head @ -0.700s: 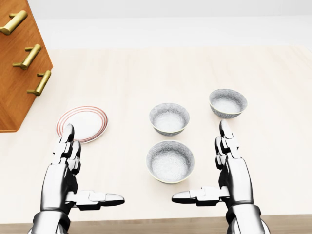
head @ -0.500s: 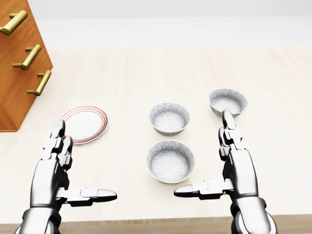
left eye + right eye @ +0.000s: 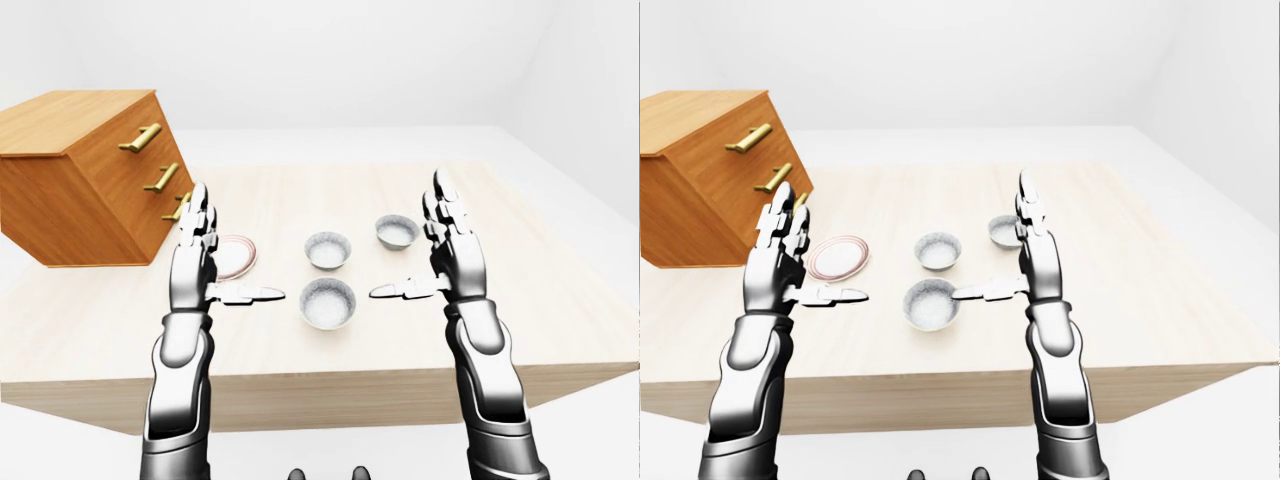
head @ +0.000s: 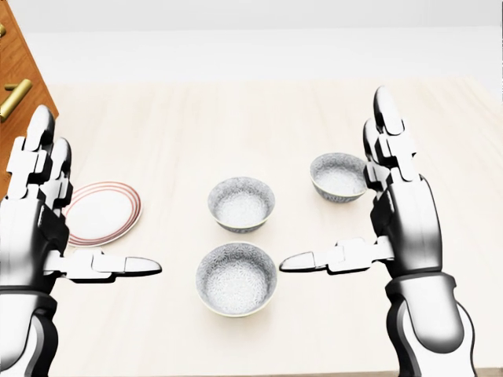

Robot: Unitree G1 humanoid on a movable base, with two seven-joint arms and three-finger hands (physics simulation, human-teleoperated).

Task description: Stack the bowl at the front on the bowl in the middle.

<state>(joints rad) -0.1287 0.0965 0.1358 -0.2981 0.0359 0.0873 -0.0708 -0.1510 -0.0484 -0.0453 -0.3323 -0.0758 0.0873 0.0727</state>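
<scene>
Three grey speckled bowls stand on the pale wooden table (image 4: 157, 118). In the head view the front bowl (image 4: 236, 278) is lowest, the middle bowl (image 4: 241, 203) just above it, and a third bowl (image 4: 338, 177) to the upper right. My left hand (image 4: 82, 212) is open at the left, fingers upright and thumb pointing right towards the front bowl. At the right, my right hand (image 4: 334, 184) is open the same way, its thumb pointing left. Both hands flank the front bowl without touching it, and its fingers partly cover the third bowl's right rim.
A white plate with a red rim (image 4: 100, 212) lies left of the bowls, partly behind my left hand. A wooden drawer cabinet with brass handles (image 3: 90, 175) stands on the table's left side. The table's near edge (image 3: 330, 385) runs below the hands.
</scene>
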